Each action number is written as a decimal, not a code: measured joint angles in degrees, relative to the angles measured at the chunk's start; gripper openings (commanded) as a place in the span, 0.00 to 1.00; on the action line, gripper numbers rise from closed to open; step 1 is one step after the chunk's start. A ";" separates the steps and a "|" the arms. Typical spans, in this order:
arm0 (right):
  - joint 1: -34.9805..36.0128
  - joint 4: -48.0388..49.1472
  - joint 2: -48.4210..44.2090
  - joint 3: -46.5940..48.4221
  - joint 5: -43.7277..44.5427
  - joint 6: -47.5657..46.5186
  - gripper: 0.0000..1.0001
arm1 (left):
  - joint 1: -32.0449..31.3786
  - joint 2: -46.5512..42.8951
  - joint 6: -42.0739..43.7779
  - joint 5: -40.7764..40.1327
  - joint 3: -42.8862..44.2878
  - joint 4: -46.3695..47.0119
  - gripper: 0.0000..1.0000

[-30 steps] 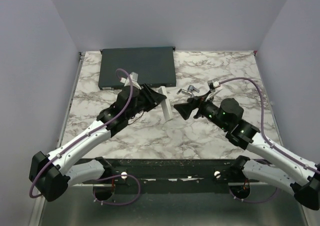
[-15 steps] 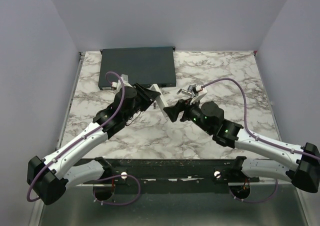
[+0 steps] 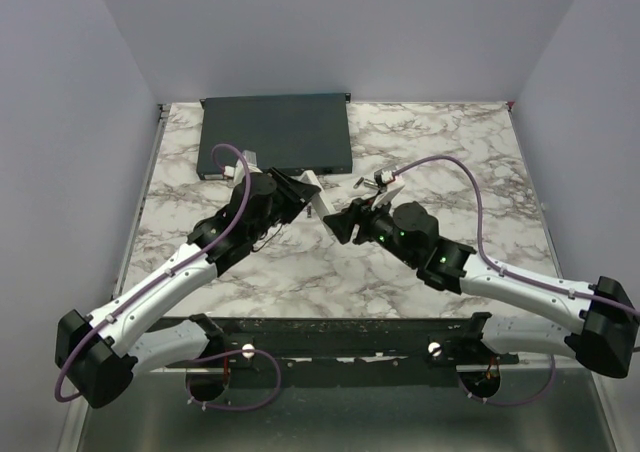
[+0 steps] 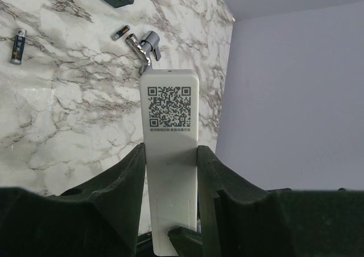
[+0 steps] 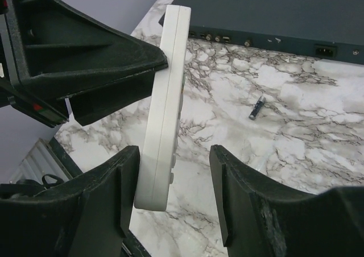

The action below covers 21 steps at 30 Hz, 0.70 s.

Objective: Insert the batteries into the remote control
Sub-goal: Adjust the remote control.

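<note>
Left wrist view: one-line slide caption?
Left gripper holds the remote control, QR label showing; two batteries lie beyond.

remote control (image 4: 169,126) lower end: partly behind a right gripper finger | dark-grey box (image 5: 267,12): cut off by top edge

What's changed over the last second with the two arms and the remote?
The left gripper carried the remote control toward the dark box. The right gripper followed leftward; its jaws now stand open either side of the remote control. The batteries and dark box stayed put.
</note>
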 measured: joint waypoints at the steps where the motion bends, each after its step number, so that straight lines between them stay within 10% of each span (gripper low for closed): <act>1: 0.00 0.11 0.11 0.02 -0.24 0.00 0.57 | 0.00 0.04 -0.09 0.00 0.00 0.02 0.00; 10: 0.00 0.46 1.70 0.33 -2.08 0.02 0.52 | 0.00 1.18 -0.46 0.02 0.11 0.04 0.00; 21: -0.11 0.90 2.10 0.31 -3.17 0.72 0.19 | 0.02 1.53 -0.33 0.31 0.79 0.74 0.10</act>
